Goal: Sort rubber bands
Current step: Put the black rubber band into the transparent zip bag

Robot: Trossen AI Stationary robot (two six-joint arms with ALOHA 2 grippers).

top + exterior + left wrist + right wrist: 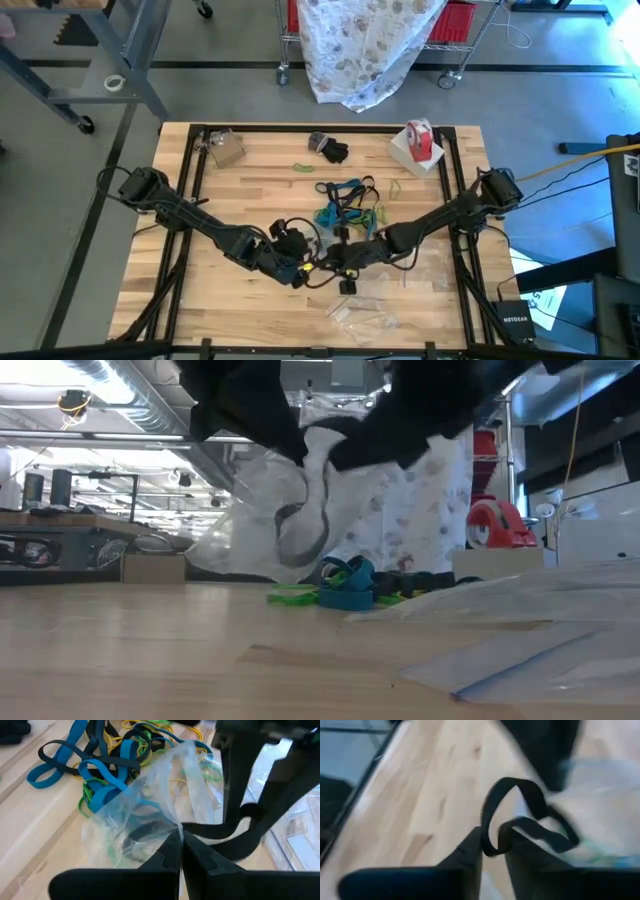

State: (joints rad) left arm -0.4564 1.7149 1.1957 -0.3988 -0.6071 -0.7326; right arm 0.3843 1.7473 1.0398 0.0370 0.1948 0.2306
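mid-bagging near frame centre: left gripper [181,851] clamped on clear bag [150,815], right gripper [494,851] pinching black rubber band [520,820]. next, probably: lower band into bag mouth.

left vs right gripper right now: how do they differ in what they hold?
The left gripper is shut on the edge of a clear plastic bag, while the right gripper pinches a single black rubber band.
The bag in the left gripper is a crumpled clear pouch; the band in the right gripper is one thin floppy loop sticking out past the fingertips.
Both meet mid-table, near the pile of rubber bands.
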